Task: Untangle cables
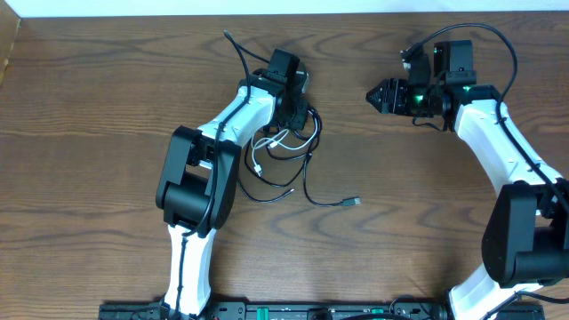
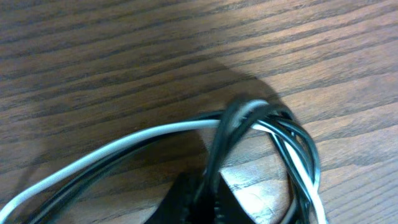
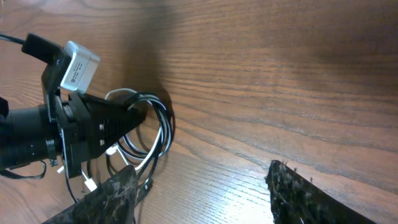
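Barely begun: the cables (image 1: 283,147) lie knotted left of centre on the tabletop (image 1: 107,89). The left gripper (image 3: 140,112) jaws pinch the bundle; the right gripper (image 1: 375,95) jaws gape wide, empty.

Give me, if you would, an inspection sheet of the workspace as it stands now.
Surface: dark wood-grain table.
Job's things: cables in one tangle left of centre, black cords plus a white cable; one plug end trails out to the front right.
Clutter: nothing seen.
Grippers: left gripper down in the tangle, apparently shut on the cables; right gripper open, empty, apart from the tangle.
Cables: thick arm wire loops over the right arm, away from the tangle.
Surroundings: pale strip beyond the far edge; black rail at the near edge.
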Motion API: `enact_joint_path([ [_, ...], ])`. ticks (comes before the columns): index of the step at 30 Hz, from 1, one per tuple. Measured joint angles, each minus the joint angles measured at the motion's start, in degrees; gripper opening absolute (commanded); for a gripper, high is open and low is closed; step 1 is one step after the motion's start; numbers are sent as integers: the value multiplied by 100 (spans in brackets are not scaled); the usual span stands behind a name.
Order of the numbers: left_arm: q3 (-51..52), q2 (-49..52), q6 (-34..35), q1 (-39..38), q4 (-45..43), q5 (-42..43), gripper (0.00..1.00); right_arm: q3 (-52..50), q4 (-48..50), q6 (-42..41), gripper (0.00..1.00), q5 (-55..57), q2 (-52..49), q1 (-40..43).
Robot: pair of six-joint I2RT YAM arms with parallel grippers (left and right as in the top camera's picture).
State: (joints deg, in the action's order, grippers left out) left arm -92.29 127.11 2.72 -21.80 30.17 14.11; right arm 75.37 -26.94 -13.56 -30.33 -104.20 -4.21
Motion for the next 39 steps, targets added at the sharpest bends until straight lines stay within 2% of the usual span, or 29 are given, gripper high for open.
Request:
enact_joint_path([
  [4, 0, 0, 0, -2, 11, -26, 7, 0, 4, 0, 64, 0, 0, 0],
  [9, 2, -142, 0, -2, 68, 369, 7, 0, 68, 68, 61, -168, 0, -7],
  [14, 2, -1113, 48, -2, 221, 737, 7, 0, 240, 280, 60, -616, 0, -59],
  [18, 0, -1867, 101, -2, 358, 852, 7, 0, 348, 354, 62, -835, 0, -184],
  [20, -7, -1965, 138, -2, 459, 839, 7, 0, 413, 400, 63, -981, 0, -227],
  [25, -4, -1921, 315, -2, 979, 199, 7, 0, 579, 518, 64, -1447, 0, -404],
  [30, -4, -1921, 750, -2, 1119, -501, 7, 0, 713, 544, 62, -1528, 0, -673],
  [33, -4, -1921, 964, -2, 1123, -592, 7, 0, 741, 369, 64, -1132, 0, -960],
  [39, -4, -1921, 1231, -90, 1132, -682, 8, 0, 890, -479, 68, 444, 0, -1812],
])
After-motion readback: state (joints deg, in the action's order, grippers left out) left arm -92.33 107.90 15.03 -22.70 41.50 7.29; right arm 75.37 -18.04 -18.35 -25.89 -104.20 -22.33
